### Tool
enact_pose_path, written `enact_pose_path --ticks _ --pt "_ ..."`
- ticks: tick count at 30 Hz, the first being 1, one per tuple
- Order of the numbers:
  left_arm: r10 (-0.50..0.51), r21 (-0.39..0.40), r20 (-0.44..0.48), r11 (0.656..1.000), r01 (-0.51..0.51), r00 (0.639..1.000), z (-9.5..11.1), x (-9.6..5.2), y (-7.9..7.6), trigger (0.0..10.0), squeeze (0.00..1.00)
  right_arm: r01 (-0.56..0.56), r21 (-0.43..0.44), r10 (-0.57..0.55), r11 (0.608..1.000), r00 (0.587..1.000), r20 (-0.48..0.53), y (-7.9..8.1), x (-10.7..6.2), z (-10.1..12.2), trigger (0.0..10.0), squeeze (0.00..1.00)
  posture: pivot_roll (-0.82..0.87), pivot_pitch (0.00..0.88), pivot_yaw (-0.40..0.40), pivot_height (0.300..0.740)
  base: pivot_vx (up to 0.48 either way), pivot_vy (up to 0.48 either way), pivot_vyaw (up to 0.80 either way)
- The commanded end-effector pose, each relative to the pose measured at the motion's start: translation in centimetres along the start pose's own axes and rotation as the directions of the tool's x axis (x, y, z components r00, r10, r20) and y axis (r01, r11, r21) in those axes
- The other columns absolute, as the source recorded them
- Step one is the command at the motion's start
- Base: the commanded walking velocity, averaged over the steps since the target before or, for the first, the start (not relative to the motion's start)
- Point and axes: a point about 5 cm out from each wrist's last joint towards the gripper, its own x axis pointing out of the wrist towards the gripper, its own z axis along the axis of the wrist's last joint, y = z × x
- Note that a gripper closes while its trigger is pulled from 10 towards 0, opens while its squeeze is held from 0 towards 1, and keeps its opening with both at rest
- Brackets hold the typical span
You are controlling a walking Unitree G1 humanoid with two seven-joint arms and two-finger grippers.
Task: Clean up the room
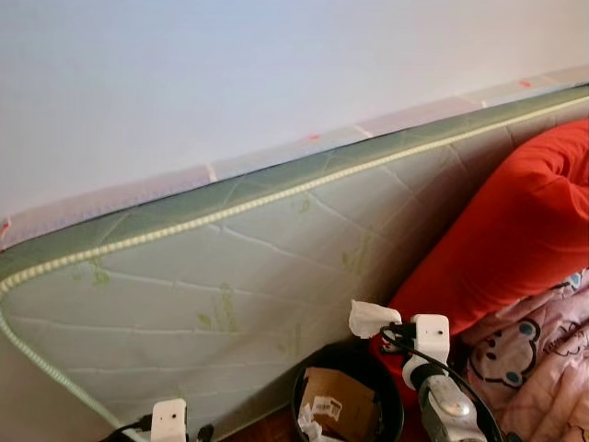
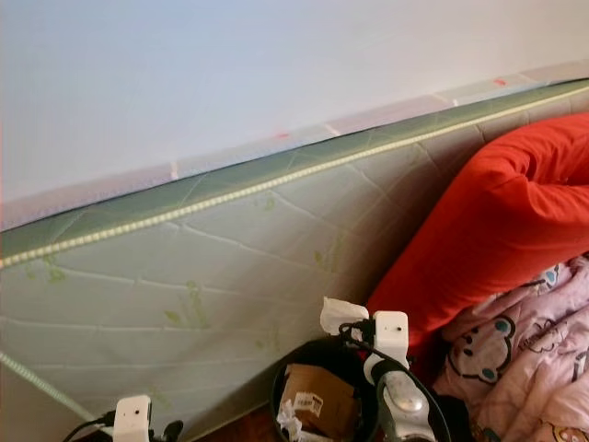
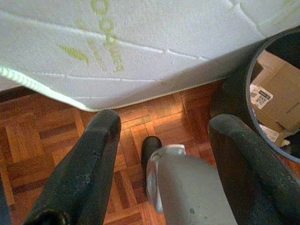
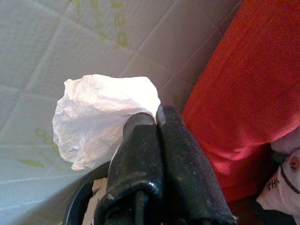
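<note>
White tissue pinched in right pincer, seemingly above bin rim; left pincer spread.

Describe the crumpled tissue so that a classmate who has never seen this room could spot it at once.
Find the pale quilted mattress leaning against the wall, then the black bin at its foot beside the red duvet. Just above the bin's rim, the right gripper pinches the crumpled white tissue: unlike the paper and cardboard box inside the bin, it hangs in the air.

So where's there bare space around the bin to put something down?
Bare parquet floor lies between the mattress edge and the black bin. The bin holds cardboard; its other side is crowded by the red bedding.
</note>
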Motion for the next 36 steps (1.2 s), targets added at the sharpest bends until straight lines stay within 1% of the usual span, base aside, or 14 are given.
enact_pose_path --ticks 1,14,25,32,33,36 --pt "0.005 0.007 -0.029 1.000 -0.004 1.000 -0.74 -0.23 0.09 10.0 0.00 -0.013 -0.008 0.013 1.000 0.999 -0.031 -0.01 -0.16 -0.48 10.0 0.00 0.03 0.000 -0.041 0.661 0.000 0.000 0.00" --pt "0.003 0.012 -0.034 1.000 -0.003 0.999 -0.79 -0.22 0.03 10.0 0.00 -0.036 0.003 0.036 0.999 0.998 -0.055 0.32 -0.09 -0.68 10.0 0.00 0.04 0.000 -0.047 0.661 0.000 0.000 0.00" --pt "0.007 0.012 -0.037 1.000 -0.006 0.999 -0.87 -0.24 0.00 10.0 0.00 -0.035 -0.015 0.034 0.999 0.995 -0.093 0.20 0.08 -0.75 10.0 0.00 0.05 0.000 -0.049 0.661 0.000 0.000 0.00" --pt "0.009 0.007 -0.034 1.000 -0.009 0.999 -0.84 -0.23 -0.04 10.0 0.00 -0.048 -0.019 0.047 0.999 0.995 -0.092 0.34 0.13 -0.68 10.0 0.00 0.06 0.000 -0.055 0.617 0.000 0.000 0.00" --pt "0.010 0.006 -0.032 1.000 -0.010 0.999 -0.83 -0.23 -0.04 10.0 0.00 -0.052 -0.005 0.051 0.999 0.996 -0.075 0.41 0.11 -0.58 10.0 0.00 0.06 0.000 -0.056 0.617 0.000 0.000 0.00" --pt "0.015 0.003 -0.025 1.000 -0.015 1.000 -0.78 -0.24 -0.02 10.0 0.00 -0.050 -0.004 0.050 0.999 0.996 -0.074 0.42 0.12 -0.57 10.0 0.00 0.06 0.000 -0.056 0.617 0.000 0.000 0.00"
